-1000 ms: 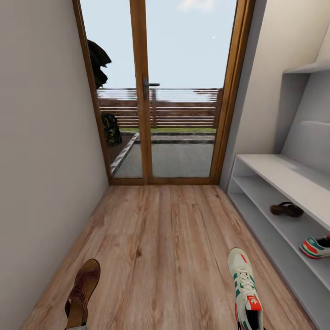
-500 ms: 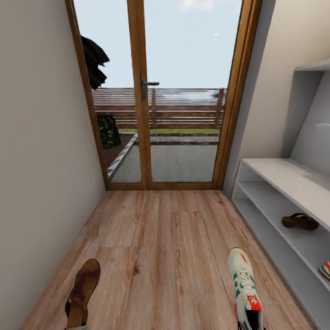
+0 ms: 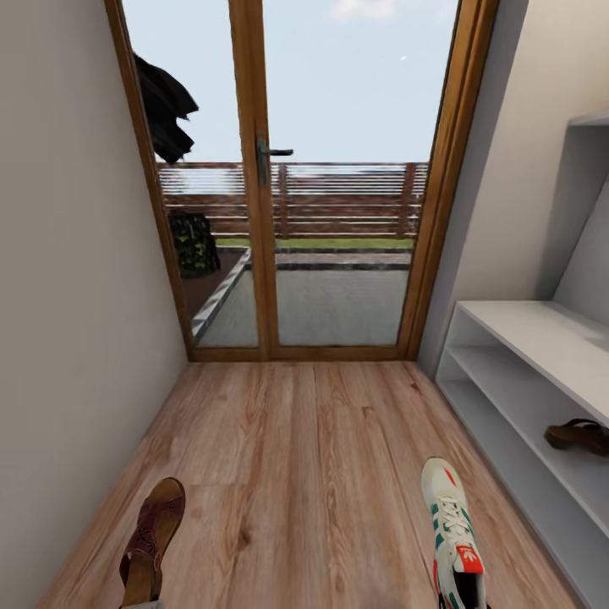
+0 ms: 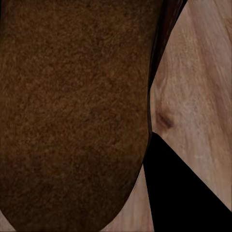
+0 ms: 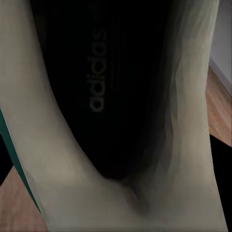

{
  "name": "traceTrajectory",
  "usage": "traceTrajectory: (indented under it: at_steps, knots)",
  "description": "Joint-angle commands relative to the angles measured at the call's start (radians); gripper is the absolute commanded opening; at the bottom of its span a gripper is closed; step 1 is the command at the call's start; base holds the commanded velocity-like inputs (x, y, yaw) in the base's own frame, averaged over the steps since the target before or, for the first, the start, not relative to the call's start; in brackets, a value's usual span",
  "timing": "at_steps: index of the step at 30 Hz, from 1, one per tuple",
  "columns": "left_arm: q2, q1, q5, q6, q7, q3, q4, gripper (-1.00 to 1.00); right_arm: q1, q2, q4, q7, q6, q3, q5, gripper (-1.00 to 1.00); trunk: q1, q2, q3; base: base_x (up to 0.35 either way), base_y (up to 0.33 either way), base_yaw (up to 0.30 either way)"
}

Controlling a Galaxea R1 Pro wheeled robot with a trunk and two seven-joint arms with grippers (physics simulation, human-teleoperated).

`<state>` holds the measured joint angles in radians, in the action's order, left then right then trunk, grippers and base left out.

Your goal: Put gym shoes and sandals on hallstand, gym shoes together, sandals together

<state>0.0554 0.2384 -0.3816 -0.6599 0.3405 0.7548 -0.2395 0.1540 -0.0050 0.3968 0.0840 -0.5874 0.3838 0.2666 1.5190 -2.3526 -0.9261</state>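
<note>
The brown sandal (image 3: 152, 541) at the left arm's end and the white, green-striped gym shoe (image 3: 454, 537) at the right arm's both point lengthwise toward the glass door (image 3: 330, 178), above the wood-grain floor (image 3: 304, 474). Both grippers are clamped. Another sandal (image 3: 579, 436) lies on the white hallstand (image 3: 516, 338) shelf.

I'm holding both arms low and forward. Left gripper (image 3: 139, 604) is clamping the sandal (image 3: 152, 541) at its heel end, with one dark finger (image 4: 188, 193) showing beside the sole. Right gripper (image 3: 463, 604) is gripping the gym shoe (image 3: 452, 529) at its heel, toe pointing ahead. The jaws themselves are mostly hidden.
</note>
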Motion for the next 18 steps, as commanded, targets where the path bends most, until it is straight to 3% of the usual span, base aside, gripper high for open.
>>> traceTrajectory:
  at_steps: [1,18]
  knots:
    - [0.0,0.001,-0.006,-0.003,0.006,0.009,0.0,-1.0,0.001,0.0,-0.001,0.005,-0.003,0.004,0.01,-1.0,0.0,0.0,-0.001,0.337,0.0,0.0]
    - [0.0,0.001,-0.008,-0.003,0.006,0.009,0.0,-1.0,0.001,0.0,-0.001,0.004,-0.003,0.004,0.011,-1.0,0.0,0.0,-0.001,0.337,0.0,0.0]
